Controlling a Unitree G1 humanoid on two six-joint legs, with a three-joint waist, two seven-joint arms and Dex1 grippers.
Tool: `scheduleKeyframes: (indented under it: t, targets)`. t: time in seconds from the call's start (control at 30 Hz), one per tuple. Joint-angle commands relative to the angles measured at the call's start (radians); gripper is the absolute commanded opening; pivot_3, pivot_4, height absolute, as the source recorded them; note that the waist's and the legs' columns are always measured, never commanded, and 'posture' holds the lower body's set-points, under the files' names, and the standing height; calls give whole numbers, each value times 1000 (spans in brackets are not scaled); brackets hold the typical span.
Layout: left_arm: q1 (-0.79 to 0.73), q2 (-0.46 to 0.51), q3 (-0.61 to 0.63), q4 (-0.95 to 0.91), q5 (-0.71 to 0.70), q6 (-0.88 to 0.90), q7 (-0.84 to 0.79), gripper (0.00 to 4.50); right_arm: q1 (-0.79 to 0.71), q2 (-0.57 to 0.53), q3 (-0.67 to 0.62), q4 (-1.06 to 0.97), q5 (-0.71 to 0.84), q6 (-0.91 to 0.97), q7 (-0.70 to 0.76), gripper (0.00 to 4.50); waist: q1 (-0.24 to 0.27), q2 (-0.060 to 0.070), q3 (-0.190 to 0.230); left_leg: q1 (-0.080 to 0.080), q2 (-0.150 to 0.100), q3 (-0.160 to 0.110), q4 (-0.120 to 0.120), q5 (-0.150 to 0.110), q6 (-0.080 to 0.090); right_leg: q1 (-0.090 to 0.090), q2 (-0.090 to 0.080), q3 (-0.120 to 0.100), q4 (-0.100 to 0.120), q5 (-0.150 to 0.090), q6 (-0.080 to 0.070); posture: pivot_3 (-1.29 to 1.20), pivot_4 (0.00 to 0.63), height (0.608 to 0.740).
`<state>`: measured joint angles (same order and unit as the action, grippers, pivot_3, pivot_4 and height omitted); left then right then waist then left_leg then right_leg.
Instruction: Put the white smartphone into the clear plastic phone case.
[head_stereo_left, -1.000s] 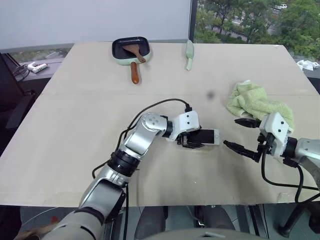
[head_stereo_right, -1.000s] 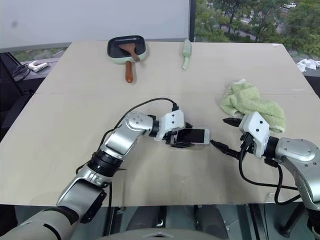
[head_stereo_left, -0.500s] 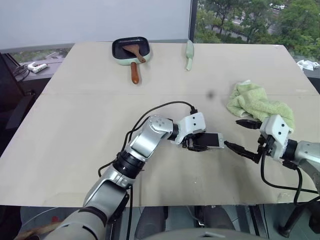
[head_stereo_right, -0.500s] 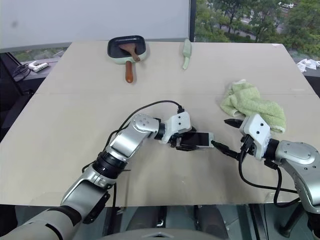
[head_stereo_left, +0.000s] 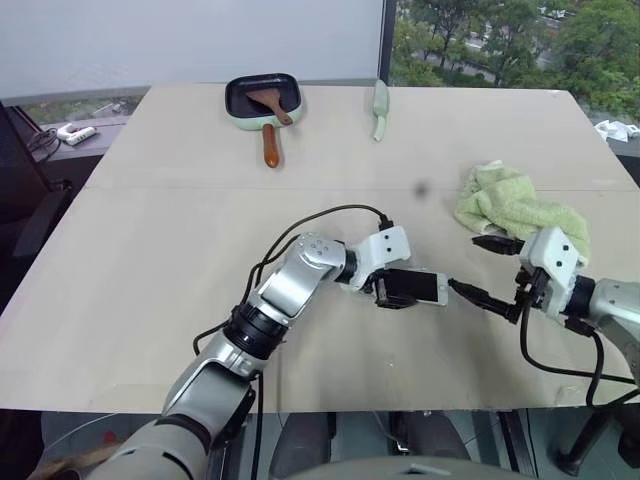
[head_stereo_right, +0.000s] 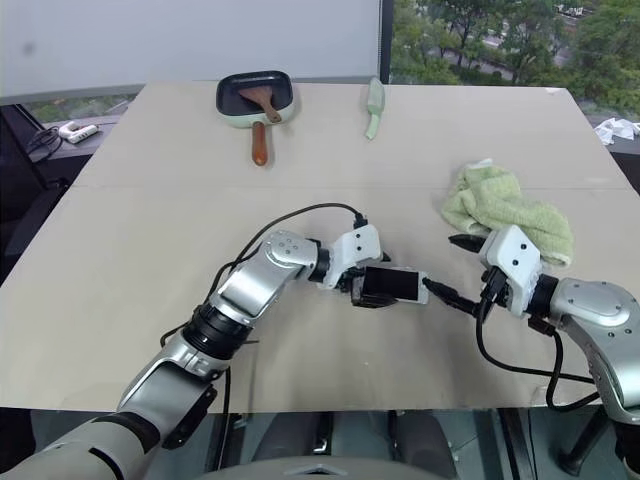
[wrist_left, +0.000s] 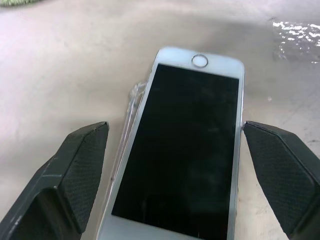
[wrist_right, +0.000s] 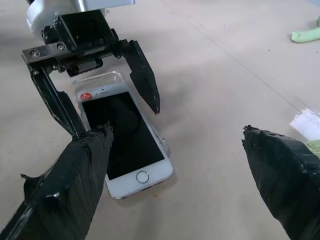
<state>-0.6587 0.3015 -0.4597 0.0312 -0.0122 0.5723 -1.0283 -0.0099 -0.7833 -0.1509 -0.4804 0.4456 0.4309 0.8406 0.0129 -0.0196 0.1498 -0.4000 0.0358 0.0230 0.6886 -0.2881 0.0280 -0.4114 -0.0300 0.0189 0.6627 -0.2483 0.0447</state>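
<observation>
Since a second ago the left jaws (wrist_left: 172, 175) have let go of the white smartphone (wrist_left: 185, 145) and spread wide, and the phone has stayed about where it was. The phone now lies flat, screen up, between the two black fingers (wrist_left: 75, 175) of the left jaws, with a gap on each side, its home-button end pointing away from that wrist. The clear plastic phone case (wrist_left: 131, 107) lies under and around it; a rim of the case shows past one long edge, so whether the phone is fully seated cannot be told. The right jaws are also spread wide and hold nothing. Their lower finger (head_stereo_left: 478, 297) reaches to just beside the phone's home-button end, though whether it touches cannot be told, and the upper finger stands well clear. Just beyond the right jaws lies a crumpled green cloth (head_stereo_left: 515, 205). Well beyond both jaws, at the far side of the tabletop, sit a small green pan (head_stereo_left: 262, 97) holding a wooden spatula (head_stereo_left: 268, 103), and a pale green utensil (head_stereo_left: 379, 108) near it.
</observation>
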Motion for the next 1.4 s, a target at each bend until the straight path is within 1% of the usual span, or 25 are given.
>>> scheduleKeyframes:
  t: [0.03, 0.17, 0.23, 0.33, 0.4, 0.47, 0.5, 0.53, 0.57, 0.6, 0.67, 0.7, 0.73, 0.8, 0.83, 0.87, 1.0, 1.17, 1.23, 1.3, 1.4]
  targets:
    - [-40, 7, 100, -61, -79, -5, -8, 4402, -11, 1, 1, -18, 6, -9, 5, 4500, 0, 0, 0, 0, 0, 0, 0, 0, 0, 0, 0, 0, 0, 0, 0, 0, 150, 740]
    - [-43, 87, 232, -181, -213, 52, -70, 4402, -19, -11, 34, -10, 6, 12, 27, 4500, -8, 0, 0, 0, 0, 0, 0, 0, 0, 0, 0, 0, 0, 0, 0, 0, 150, 740]
    - [-34, 126, 264, -220, -259, 84, -82, 4402, -25, -19, 45, -7, 10, 34, 37, 4500, -8, 0, 0, 0, 1, 0, 0, 0, 0, 0, 0, 0, 0, 0, 0, 0, 150, 740]
    - [31, 257, 355, -264, -313, 88, -134, 4402, -70, -9, 87, 11, 10, 62, 42, 4500, -15, 1, 0, 1, 1, 0, 0, 0, 0, 0, 0, 0, 0, 0, 0, 0, 150, 740]
    - [98, 332, 400, -266, -323, 29, -159, 4402, -94, 6, 117, 16, 11, 72, 41, 4500, -26, 1, 0, 1, 1, 0, -1, 0, 0, 0, 0, 1, 0, 0, 0, 0, 150, 740]
    - [158, 371, 427, -266, -324, -59, -172, 4402, -112, 19, 141, 23, 5, 77, 38, 4500, -25, 1, 1, 2, 1, -1, -1, 0, 0, 0, 0, 1, 0, 0, 0, 0, 150, 740]
    - [190, 376, 451, -267, -337, -96, -176, 4402, -124, 27, 154, 30, 1, 78, 37, 4500, -23, 1, 1, 2, 1, -1, -1, 0, 0, 0, 0, 0, 0, 0, 0, 0, 150, 740]
    - [219, 376, 477, -267, -354, -96, -165, 4500, -137, 38, 166, 38, -1, 76, 35, 4086, -21, 1, 1, 2, 1, -1, -1, 0, 0, 0, 0, 0, 0, 0, 0, 0, 150, 740]
    - [244, 378, 494, -262, -360, -106, -157, 4500, -150, 48, 176, 44, 0, 76, 35, 3944, -19, 1, 1, 2, 1, 0, -1, 0, 0, 0, -1, 0, 0, 0, 0, 0, 150, 740]
    - [267, 382, 505, -257, -363, -122, -155, 4500, -161, 56, 185, 49, -1, 77, 35, 3586, -16, 1, 1, 1, 1, 0, -1, 0, 0, 0, -1, 0, 0, 0, 0, 0, 150, 740]
    - [311, 392, 511, -249, -358, -158, -155, 4500, -179, 69, 200, 64, -7, 73, 37, 2642, -13, 1, 1, 1, 1, 0, -1, 0, 0, 0, -2, 0, 0, 0, 0, 0, 150, 740]
    - [329, 393, 511, -245, -351, -180, -152, 4500, -186, 74, 207, 72, -13, 70, 39, 1985, -13, 1, 1, 1, 1, 0, -1, 0, 0, 0, -3, 1, 0, 0, 0, 0, 150, 740]
    - [342, 391, 510, -235, -344, -197, -144, 4500, -191, 76, 214, 82, -18, 64, 43, 1672, -12, 1, 1, 1, 1, 1, -1, 0, 0, 0, -3, 1, -1, 0, 0, 0, 150, 740]
    - [363, 396, 496, -213, -318, -247, -139, 4500, -193, 74, 221, 100, -27, 52, 53, 557, -9, 1, 1, 1, 1, 0, -1, 0, 0, 0, -3, 1, 0, 0, 0, 0, 150, 740]
    - [370, 400, 487, -201, -304, -267, -137, 4500, -192, 67, 222, 109, -35, 44, 60, 159, -7, 1, 1, 1, 1, 0, -1, 0, 0, 0, -3, 1, 0, 0, 0, 0, 150, 740]
    - [372, 399, 481, -185, -294, -283, -131, 4500, -192, 59, 221, 118, -44, 35, 68, 27, -5, 1, 1, 1, 0, 0, -1, 0, 0, 0, -2, 0, 0, 0, 0, 0, 150, 740]
    - [368, 381, 458, -123, -269, -339, -122, 4500, -207, 48, 230, 142, -73, 0, 96, 27, 0, 1, 1, 1, 0, 1, -1, 0, 0, 0, -2, 0, 0, 0, 0, 0, 150, 740]
    - [340, 345, 391, -18, -223, -429, -126, 4500, -282, 101, 316, 171, -117, -31, 116, 27, -4, 1, 1, 2, 0, 1, -1, 0, 0, 0, -1, 1, 0, 0, 0, 0, 150, 740]
    - [316, 340, 367, 16, -221, -432, -150, 4500, -299, 119, 347, 181, -136, -41, 121, 27, -2, 1, 1, 2, 0, 0, -1, 0, 0, 0, -1, 0, 0, 0, 0, 0, 150, 740]
    - [284, 341, 344, 37, -241, -394, -190, 4500, -312, 131, 368, 191, -152, -48, 125, 27, 1, 1, 1, 1, 0, 0, -1, 0, 0, 0, 0, 0, 0, 0, 0, 0, 150, 740]
    - [244, 319, 320, 67, -254, -409, -228, 4500, -327, 145, 390, 207, -170, -55, 129, 27, 2, 1, 1, 1, 0, 0, -1, 0, 0, 0, -1, 0, 0, 0, 0, 0, 150, 740]
